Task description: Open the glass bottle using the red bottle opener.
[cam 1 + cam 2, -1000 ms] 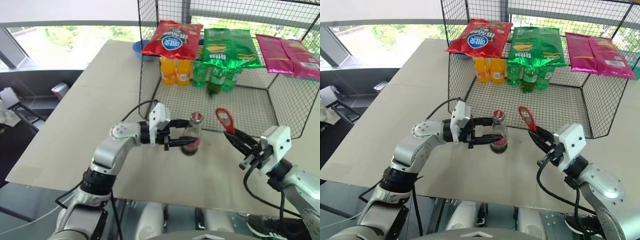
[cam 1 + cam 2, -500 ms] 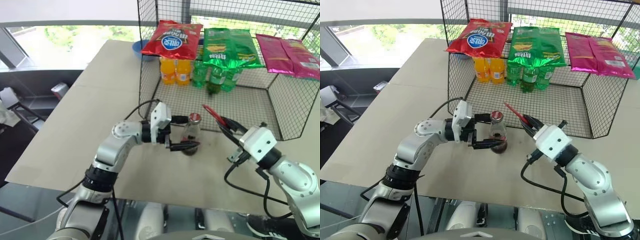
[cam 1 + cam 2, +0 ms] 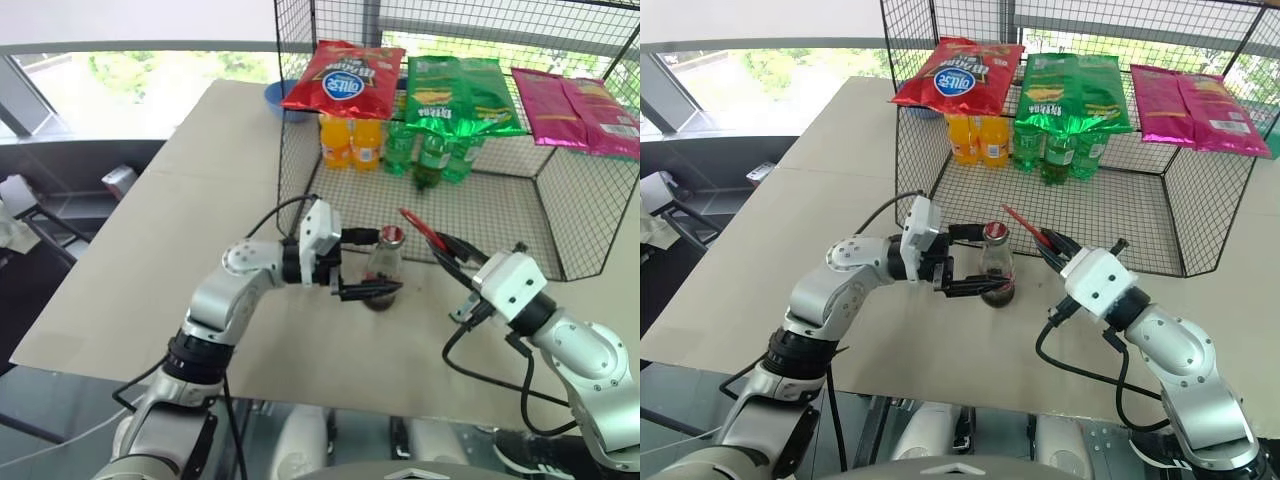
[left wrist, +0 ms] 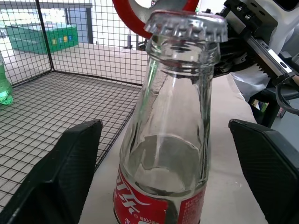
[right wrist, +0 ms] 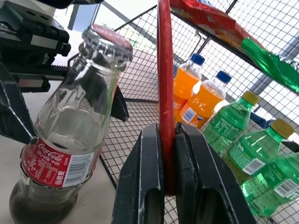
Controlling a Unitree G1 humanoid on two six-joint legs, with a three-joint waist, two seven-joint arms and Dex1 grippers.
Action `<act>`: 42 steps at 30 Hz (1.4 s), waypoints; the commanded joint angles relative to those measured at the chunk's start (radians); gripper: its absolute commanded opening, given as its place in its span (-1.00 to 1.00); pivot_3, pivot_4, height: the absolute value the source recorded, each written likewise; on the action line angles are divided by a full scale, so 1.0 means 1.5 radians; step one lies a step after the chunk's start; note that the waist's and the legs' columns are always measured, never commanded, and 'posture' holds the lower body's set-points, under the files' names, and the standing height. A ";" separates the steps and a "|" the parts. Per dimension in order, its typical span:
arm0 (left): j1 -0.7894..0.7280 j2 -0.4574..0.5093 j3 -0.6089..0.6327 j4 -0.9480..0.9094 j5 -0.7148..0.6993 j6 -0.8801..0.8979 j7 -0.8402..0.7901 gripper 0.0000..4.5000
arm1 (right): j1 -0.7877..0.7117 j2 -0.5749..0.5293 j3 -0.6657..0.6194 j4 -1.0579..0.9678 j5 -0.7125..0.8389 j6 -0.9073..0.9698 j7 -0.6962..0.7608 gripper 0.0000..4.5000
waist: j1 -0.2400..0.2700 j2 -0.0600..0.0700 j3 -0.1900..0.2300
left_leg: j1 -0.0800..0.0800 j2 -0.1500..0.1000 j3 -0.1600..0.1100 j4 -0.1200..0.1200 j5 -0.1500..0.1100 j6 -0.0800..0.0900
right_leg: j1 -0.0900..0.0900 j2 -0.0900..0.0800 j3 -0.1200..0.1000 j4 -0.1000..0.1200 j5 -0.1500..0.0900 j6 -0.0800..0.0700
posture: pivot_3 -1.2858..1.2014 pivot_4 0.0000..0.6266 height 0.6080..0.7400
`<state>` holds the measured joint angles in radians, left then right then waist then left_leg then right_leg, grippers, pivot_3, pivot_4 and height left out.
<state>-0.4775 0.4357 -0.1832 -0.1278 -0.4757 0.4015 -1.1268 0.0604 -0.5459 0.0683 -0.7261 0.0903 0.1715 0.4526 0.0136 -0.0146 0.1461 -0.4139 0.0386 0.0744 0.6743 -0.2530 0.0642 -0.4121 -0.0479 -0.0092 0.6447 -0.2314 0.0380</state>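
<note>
One glass bottle (image 3: 382, 268), capped, upright on the table (image 3: 170, 250) just outside the wire cage's (image 3: 300, 150) open front. Left gripper (image 4: 163, 154): fingers spread either side of the bottle, clear of the glass. Right gripper (image 5: 169, 186): clamped on the red bottle opener (image 5: 164, 88), held edge-on just beside the bottle's cap.

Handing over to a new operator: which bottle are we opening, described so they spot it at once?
On the tan table, just in front of the wire cage of snacks, the glass bottle stands between the left gripper fingers. Unlike the orange soda bottles and green plastic bottles inside the cage, it is clear glass with a metal cap and red label.
</note>
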 commanded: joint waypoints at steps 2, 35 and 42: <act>-0.014 0.004 0.011 -0.021 -0.013 0.002 -0.003 0.02 | -0.009 0.004 -0.017 -0.025 -0.002 -0.001 0.000 -1.00 | 0.000 0.000 0.000 | 0.000 0.000 0.000 0.000 0.000 0.000 | 0.000 0.000 0.000 0.000 0.000 0.000 | 0.03 -0.52 1.00; 0.000 0.031 0.007 -0.029 -0.013 0.002 -0.007 -0.16 | 0.031 0.008 0.076 0.130 -0.269 -0.309 -0.045 -1.00 | 0.000 0.000 0.000 | 0.001 0.000 0.000 0.000 0.001 -0.002 | 0.001 0.000 0.000 0.000 0.000 0.000 | 0.03 -0.52 1.00; -0.005 0.033 0.006 -0.022 -0.007 0.001 -0.008 0.66 | 0.027 0.014 0.072 0.154 -0.275 -0.330 -0.057 -1.00 | 0.000 0.000 -0.001 | 0.001 0.000 0.000 0.000 0.001 -0.002 | 0.001 0.000 0.000 0.000 0.000 0.000 | 0.03 -0.52 1.00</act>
<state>-0.4813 0.4832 -0.1749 -0.1495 -0.4931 0.4075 -1.1475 0.0856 -0.5141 0.1611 -0.5209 -0.2928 -0.3164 0.3439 0.0128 -0.0141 0.1451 -0.4123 0.0386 0.0748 0.6742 -0.2510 0.0608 -0.4110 -0.0479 -0.0088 0.6449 -0.2317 0.0377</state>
